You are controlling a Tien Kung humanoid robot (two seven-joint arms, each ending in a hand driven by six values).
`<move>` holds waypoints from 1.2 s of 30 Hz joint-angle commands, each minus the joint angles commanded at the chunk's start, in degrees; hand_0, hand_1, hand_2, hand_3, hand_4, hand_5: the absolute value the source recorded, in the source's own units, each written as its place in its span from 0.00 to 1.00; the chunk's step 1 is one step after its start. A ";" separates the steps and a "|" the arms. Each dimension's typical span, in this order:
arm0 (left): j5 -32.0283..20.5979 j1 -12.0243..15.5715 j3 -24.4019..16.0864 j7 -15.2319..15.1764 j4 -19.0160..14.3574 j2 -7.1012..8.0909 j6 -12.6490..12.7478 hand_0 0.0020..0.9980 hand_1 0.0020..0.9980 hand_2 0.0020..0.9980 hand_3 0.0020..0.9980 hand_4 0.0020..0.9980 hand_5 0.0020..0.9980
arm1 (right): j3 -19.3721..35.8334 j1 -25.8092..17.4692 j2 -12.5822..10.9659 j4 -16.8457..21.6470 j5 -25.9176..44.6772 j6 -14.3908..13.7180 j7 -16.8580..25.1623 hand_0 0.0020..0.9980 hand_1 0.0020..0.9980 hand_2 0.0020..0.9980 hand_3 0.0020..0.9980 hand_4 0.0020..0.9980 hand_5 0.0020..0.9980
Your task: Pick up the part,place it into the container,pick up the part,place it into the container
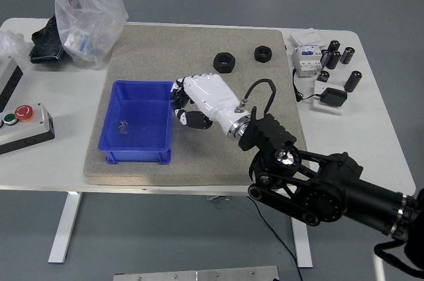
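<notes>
Right hand (199, 102): I see it reaching in from the lower right, white back up, fingers curled under at the bin's right wall. I cannot tell whether they hold anything.
Bin (126, 140): blue, just left of my hand on the mat (185, 46); a small dark thing lies on its floor, too small for me to name.
Nuts: one black nut (224, 62) just beyond my hand, a second nut (263, 53) farther off to its right, both on the mat.
Cylinders (344, 62): black, well right of my hand, off the mat.
Bag (86, 12): clear plastic, far left beyond the bin.
</notes>
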 joint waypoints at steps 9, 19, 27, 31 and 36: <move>-0.16 -0.01 0.03 0.11 0.00 0.15 0.06 0.68 0.62 0.59 0.66 0.63 0.23 | -5.51 1.59 2.25 -2.17 1.12 1.59 1.55 0.33 0.61 0.63 0.61 0.12 0.18; -0.17 0.01 0.08 0.12 0.00 0.17 0.07 0.68 0.62 0.59 0.66 0.63 0.23 | -4.97 1.51 2.52 -2.52 -1.34 1.93 0.68 0.30 0.67 0.79 0.74 0.36 0.19; -0.10 -0.03 -0.21 -0.19 0.00 0.12 0.30 0.68 0.62 0.59 0.66 0.63 0.23 | -3.96 1.11 2.28 -3.66 0.66 2.17 -0.10 0.31 0.67 0.80 0.84 0.74 0.41; -0.06 -0.03 -0.21 -0.24 0.00 0.06 0.26 0.68 0.62 0.59 0.66 0.63 0.23 | 1.23 -0.96 0.94 -3.75 0.38 2.55 -0.85 0.31 0.67 0.80 0.84 0.74 0.41; 0.39 0.15 -0.50 -0.13 0.00 0.05 0.20 0.68 0.62 0.59 0.66 0.63 0.23 | 9.69 -1.62 -2.29 -5.48 -3.40 5.09 -3.71 0.29 0.63 0.81 0.84 0.81 0.42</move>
